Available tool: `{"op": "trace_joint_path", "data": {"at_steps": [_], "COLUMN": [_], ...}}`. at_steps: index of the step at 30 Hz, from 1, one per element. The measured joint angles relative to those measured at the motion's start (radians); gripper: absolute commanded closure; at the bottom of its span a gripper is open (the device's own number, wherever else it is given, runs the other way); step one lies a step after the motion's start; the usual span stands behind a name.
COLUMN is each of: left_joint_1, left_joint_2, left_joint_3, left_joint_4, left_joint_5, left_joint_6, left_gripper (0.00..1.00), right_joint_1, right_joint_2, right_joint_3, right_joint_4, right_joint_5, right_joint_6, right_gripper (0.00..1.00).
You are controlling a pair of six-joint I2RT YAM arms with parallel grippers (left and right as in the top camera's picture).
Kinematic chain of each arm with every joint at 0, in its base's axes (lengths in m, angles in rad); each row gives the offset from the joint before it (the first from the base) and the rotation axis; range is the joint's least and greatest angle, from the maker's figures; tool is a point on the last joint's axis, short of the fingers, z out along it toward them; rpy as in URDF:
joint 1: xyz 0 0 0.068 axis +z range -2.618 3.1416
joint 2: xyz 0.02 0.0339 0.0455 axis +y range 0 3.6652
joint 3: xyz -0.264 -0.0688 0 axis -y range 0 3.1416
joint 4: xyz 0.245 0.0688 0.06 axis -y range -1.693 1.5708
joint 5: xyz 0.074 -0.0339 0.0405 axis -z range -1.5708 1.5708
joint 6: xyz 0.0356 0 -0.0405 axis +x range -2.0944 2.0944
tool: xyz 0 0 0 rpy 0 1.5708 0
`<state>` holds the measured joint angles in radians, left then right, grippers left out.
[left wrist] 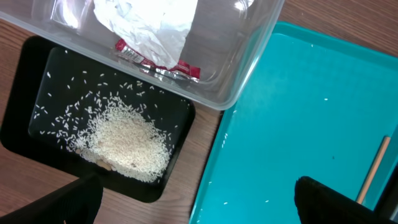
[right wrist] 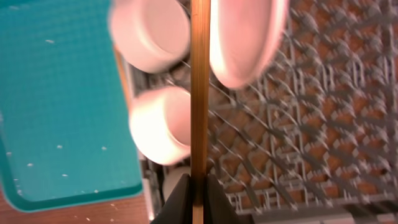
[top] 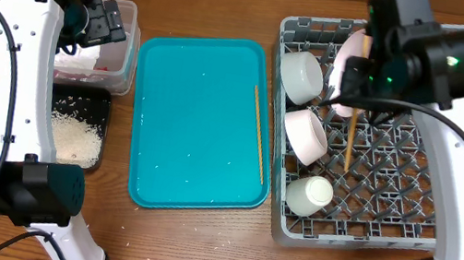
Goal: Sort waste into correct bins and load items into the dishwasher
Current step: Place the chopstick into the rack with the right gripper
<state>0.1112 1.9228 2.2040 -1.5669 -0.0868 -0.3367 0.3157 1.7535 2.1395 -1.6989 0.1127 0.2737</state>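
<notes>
Pinching chopstick (right wrist: 199,93) in R tool (right wrist: 198,193), fingers (right wrist: 180,202) drawn narrow and clamped on stick's middle. Holding it out over dish rack (right wrist: 298,143), lined up btwn plate (right wrist: 249,37) on one side and two bowls on the other: pale bowl (right wrist: 152,34) farther off, pinkish bowl (right wrist: 161,127) nearer. Can't tell whether far tip touches rack grid.

From overhead: plate on edge toward rack's far-left corner, both bowls along left wall, white cup (top: 309,194) lower down same wall near front corner.

Hovering w/ L tool (left wrist: 198,186) spread wide, nothing btwn fingers, up over right side of clear tub (left wrist: 249,68). Inside tub: crumpled white napkin (left wrist: 149,22) w/ red wrapper (left wrist: 163,64) poking out beneath it. Just beside tub on near side, black tray (left wrist: 25,124) w/ rice (left wrist: 127,142) heaped toward its right half, loose grains strewn round heap. Can't tell if tub and black tray touch.

Mid-counter (top: 195,246), btwn bins and rack: teal tray (left wrist: 280,124), a few white grains scattered on it, 2nd chopstick (top: 258,134) lying flat along its right edge, well apart from L tool.
</notes>
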Motion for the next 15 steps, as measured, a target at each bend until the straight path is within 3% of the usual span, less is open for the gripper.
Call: {"op": "trace_joint_path", "data": {"at_steps": [12,15], "left_joint_1": [0.000,0.000], "left_joint_2": [0.000,0.000], "left_joint_3": [0.000,0.000], "left_joint_4": [0.000,0.000], "left_joint_5": [0.000,0.000], "left_joint_6": [0.000,0.000], "left_gripper": [0.00,0.00], "right_joint_1": [-0.085,-0.085], "right_joint_2": [-0.003,-0.002], "right_joint_3": [-0.499,-0.529], "right_joint_4": [0.222,0.246], "right_joint_5": [0.051,0.052], "right_joint_6": [-0.079,-0.095], "right_gripper": [0.95,0.65]}}
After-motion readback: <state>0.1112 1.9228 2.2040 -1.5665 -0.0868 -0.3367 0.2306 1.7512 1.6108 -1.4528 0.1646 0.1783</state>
